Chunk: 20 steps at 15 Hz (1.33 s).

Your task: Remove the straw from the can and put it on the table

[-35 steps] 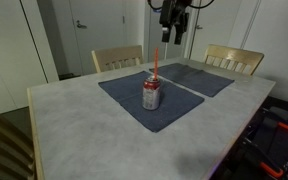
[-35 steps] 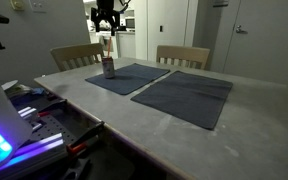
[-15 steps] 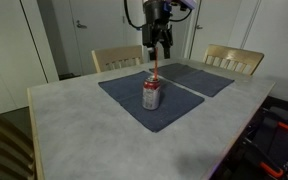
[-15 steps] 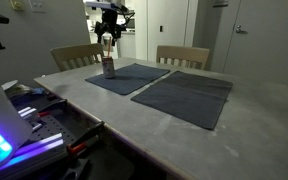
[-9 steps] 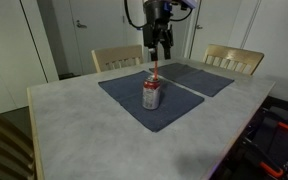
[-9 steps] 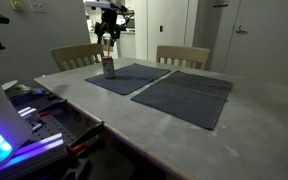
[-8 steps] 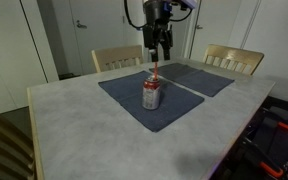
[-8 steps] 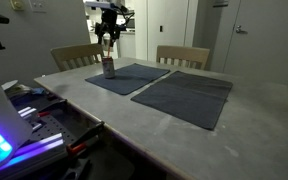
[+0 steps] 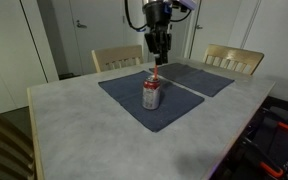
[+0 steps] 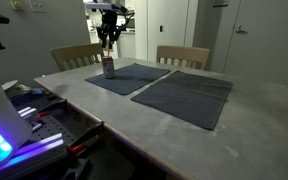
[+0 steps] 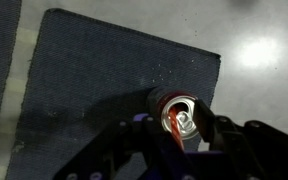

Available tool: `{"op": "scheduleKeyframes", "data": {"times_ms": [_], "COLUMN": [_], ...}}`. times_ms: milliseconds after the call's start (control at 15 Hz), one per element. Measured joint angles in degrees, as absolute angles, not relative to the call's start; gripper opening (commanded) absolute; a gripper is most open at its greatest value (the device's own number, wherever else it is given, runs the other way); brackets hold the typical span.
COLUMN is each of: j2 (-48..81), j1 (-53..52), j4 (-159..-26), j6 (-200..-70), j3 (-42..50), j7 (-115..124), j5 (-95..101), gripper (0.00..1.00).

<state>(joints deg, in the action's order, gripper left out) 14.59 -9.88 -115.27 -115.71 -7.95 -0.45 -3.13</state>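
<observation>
The red-and-white can stands upright on a dark placemat on the table. The red-orange straw sticks up out of it. My gripper hangs straight above the can, fingers pointing down on either side of the straw's upper part. In the wrist view the can's silvery top shows between the fingers, with the straw rising between them. The gripper is partly narrowed, and a gap still shows beside the straw. The can and gripper also appear far off in an exterior view.
A second dark placemat lies beside the one under the can. Two wooden chairs stand at the table's far side. A cluttered bench with lit equipment sits off one table edge.
The gripper has come down over the straw from higher up. Over the last half second its fingers have drawn closer together around the straw. The can has not moved.
</observation>
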Motion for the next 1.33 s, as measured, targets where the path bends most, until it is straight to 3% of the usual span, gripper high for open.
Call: {"op": "scheduleKeyframes", "data": {"times_ms": [333, 467, 667, 1000, 1267, 1333], "j2": [14.6, 14.5, 14.3, 13.3, 12.0, 11.6], "j1": [-9.9, -9.9, -9.9, -9.9, -9.9, -9.9], "j4": [-116.8, -117.6, -118.6, -120.6, -121.9, -122.1], "j6": [-119.1, -121.0, -124.0, -128.8, -130.2, -130.2], "j3": [-8.0, -8.0, -8.0, -8.0, -8.4, -8.6], "j7": [-0.5, -0.5, -0.8, -1.3, -1.4, -1.4], "j5": [-1.7, -1.6, -1.6, -1.6, -1.7, -1.7], "gripper": [0.79, 0.89, 0.89, 0.79, 0.85, 0.83]}}
